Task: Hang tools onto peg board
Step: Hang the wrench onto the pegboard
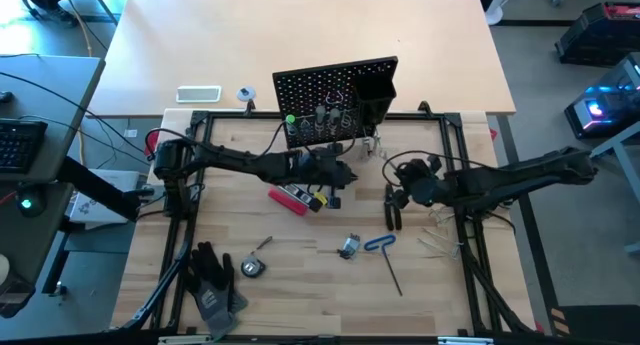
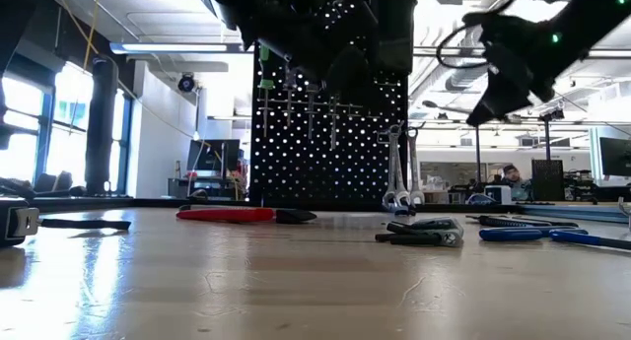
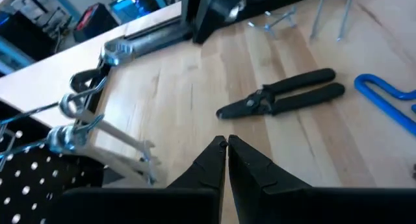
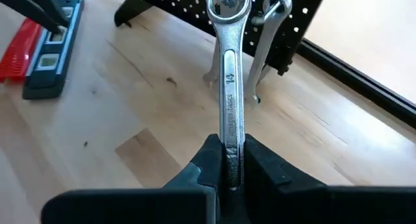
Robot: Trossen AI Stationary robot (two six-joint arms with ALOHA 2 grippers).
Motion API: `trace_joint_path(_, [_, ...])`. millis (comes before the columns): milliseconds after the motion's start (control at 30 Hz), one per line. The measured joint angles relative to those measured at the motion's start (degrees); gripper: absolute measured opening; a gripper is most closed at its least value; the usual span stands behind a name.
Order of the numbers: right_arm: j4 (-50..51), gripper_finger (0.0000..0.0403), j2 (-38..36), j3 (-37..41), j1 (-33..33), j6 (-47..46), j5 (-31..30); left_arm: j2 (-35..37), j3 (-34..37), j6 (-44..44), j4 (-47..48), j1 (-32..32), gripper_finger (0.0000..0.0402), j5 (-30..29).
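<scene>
The right gripper (image 4: 227, 160) is clenching the shank of a silver wrench (image 4: 229, 87), holding it near the peg board (image 1: 335, 95) at the upper centre of the high view, where other wrenches (image 2: 399, 177) are hanging. The left gripper (image 3: 226, 162) is hovering pressed closed and empty just in front of the board, above the desk (image 1: 300, 275). Black pliers (image 1: 392, 207), a blue-handled hex key (image 1: 385, 253) and a red-black flat tool (image 1: 292, 198) are lying on the desk below the board.

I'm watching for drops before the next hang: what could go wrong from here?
The right pincer grips the silver wrench only at its lower end, so it might pivot or slip. Two wrenches already hang on the peg board just behind it; a careless approach may knock them. The left pincer, shut and empty, hovers nearby.
</scene>
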State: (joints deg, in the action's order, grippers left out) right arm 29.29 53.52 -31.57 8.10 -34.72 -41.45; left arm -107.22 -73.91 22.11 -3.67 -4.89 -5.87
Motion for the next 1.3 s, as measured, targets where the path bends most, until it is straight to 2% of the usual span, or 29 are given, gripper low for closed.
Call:
trace_joint_path(167, [-9.8, 0.0030, 0.1, 6.2, 0.1, 1.8, -3.5, 0.0, 0.0, 0.0, 0.5, 0.0, 0.0012, 0.7])
trace_joint_path(300, [-15.3, 0.0030, 0.0, 8.1, -0.4, 5.4, -2.7, 0.0, 0.0, 0.0, 1.4, 0.0, 0.0012, 0.7])
trace_joint_path(567, [-16.8, 0.0030, 0.0, 8.5, -3.2, 9.0, -2.5, 0.0, 0.0, 0.0, 0.3, 0.0, 0.0012, 0.7])
trace_joint_path(833, [-18.3, 0.0030, 0.0, 8.5, -8.1, 11.5, 2.9, 0.0, 0.0, -0.9, 0.9, 0.5, 0.0012, 0.7])
trace_joint_path(1300, [-18.4, 0.0029, 0.1, 9.9, -8.7, 11.7, 2.7, 0.0, 0.0, -0.8, 2.2, 1.6, 0.0012, 0.7])
